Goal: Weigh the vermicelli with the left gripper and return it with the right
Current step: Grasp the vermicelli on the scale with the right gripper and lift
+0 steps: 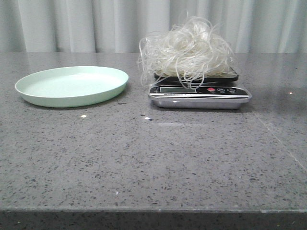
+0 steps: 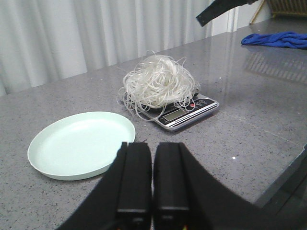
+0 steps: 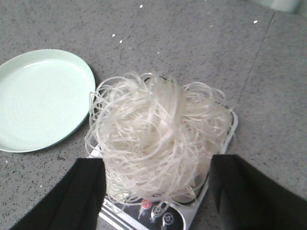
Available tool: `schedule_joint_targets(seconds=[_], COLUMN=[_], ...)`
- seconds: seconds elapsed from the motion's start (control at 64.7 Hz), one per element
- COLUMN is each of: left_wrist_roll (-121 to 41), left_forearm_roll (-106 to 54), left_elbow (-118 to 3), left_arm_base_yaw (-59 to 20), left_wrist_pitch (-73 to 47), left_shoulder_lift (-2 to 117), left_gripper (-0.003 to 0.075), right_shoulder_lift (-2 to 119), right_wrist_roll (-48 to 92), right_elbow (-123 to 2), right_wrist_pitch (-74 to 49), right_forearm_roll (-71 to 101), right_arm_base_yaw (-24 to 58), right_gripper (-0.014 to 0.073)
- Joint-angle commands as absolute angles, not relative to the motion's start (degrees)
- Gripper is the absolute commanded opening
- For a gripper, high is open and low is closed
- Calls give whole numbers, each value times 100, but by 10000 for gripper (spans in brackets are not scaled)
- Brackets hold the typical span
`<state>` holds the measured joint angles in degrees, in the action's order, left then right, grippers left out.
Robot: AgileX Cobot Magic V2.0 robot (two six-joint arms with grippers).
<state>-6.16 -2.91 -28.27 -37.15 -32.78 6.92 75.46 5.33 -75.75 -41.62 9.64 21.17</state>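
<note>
The vermicelli [image 1: 188, 45] sits heaped on the kitchen scale [image 1: 199, 92], which stands toward the far edge of the bench [image 1: 144, 163], a little right of its middle. Loose strands hang over the scale's platform on the left and front sides. Just left of the scale, apart from it, lies the pale green plate [image 1: 73, 85], bare.

My left hand [image 2: 152, 189] is drawn back toward the near edge, fingers pressed together with nothing between them, pointing toward the plate and scale. My right hand [image 3: 156, 191] hangs right above the vermicelli with its fingers spread wide, one on each side of the heap, holding nothing. A blue cloth [image 2: 276, 39] lies on the bench at its far right end.
</note>
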Motion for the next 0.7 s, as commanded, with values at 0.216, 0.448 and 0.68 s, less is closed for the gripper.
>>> schedule_joint_targets(seconds=[0.216, 0.448, 0.68], left_wrist_roll=[-580, -580, -580], left_forearm_roll=[-321, -321, -321], left_elbow=[-2962, -2962, -2962], left_arm_base_yaw=[-3728, -3728, -3728], left_wrist_pitch=[-2800, -2800, -2800], left_shoulder_lift=[776, 776, 776], left_gripper=[127, 127, 127], right_shoulder_lift=[9269, 10000, 10500], right_wrist_roll=[609, 609, 609], right_elbow=[-9585, -9920, -9925], right_wrist_pitch=[-5357, -5414, -5820], right_forearm_roll=[979, 986, 790], right_arm_base_yaw=[2202, 2312, 2322], right_gripper=[557, 557, 554])
